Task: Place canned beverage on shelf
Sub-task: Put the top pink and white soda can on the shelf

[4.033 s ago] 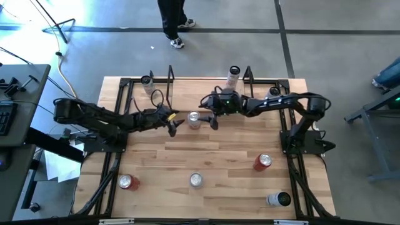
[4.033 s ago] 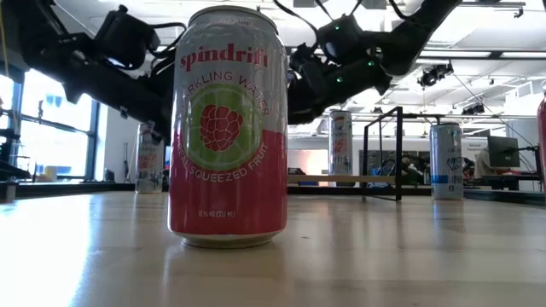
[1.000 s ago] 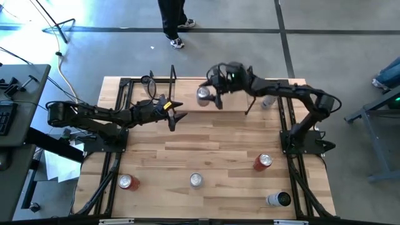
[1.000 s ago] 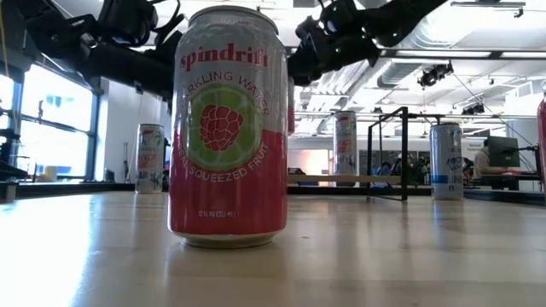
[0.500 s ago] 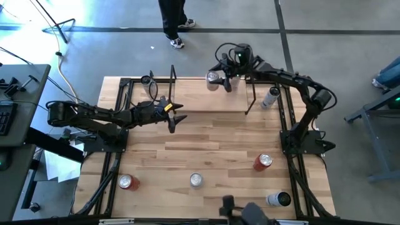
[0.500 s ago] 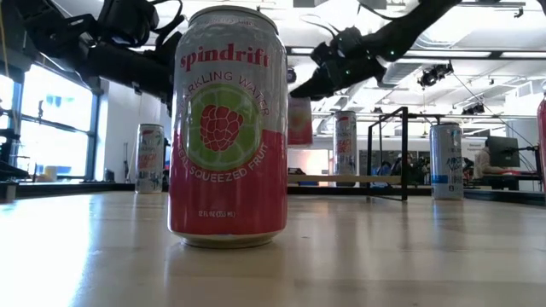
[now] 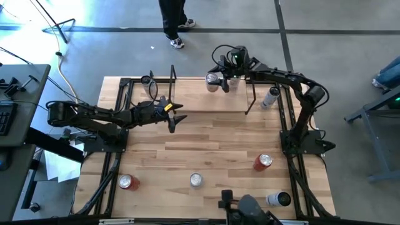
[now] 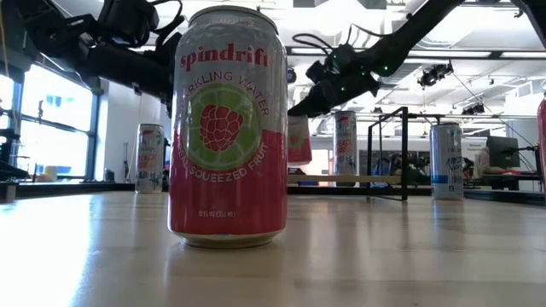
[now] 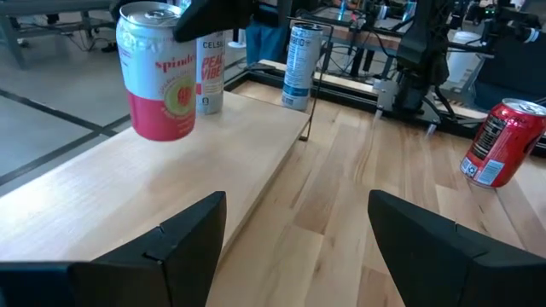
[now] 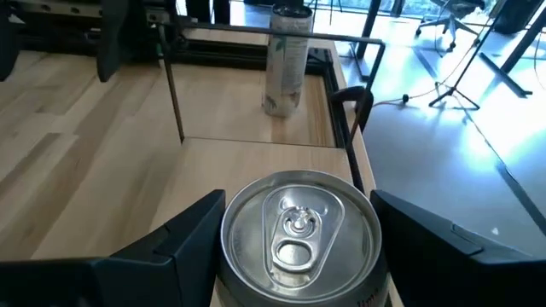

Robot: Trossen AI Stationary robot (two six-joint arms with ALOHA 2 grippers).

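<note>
Lifted off the tabletop since four seconds back, and lowered a little over the last half second: held Spindrift can, pink and white, now hanging upright just above the shelf and not touching its board. Gripped at the sides near the top by the right gripper, one dark finger on each side of the lid.

Counted across the table: eight cans, one shelf, two arms.

Taken left to right along the far side:
- Left arm stretched low over the tabletop, with the left gripper just in front of the shelf's left end, spread wide and carrying nothing.
- Outside the left end frame, one pale can standing on the tabletop.
- On the shelf board, one Celsius can, upright, just beside the held can and apart from it.
- Outside the right end frame, one slim white-and-blue can, upright on the tabletop.

Taken left to right along the near side, four more cans, all upright and well apart:
- Left red can near the left corner.
- Front Spindrift can at the middle, filling the low view.
- Right red can, set a little farther back.
- Dark-topped can by the right corner.

Beyond the table, one person's legs and shoes on the grey floor.
</note>
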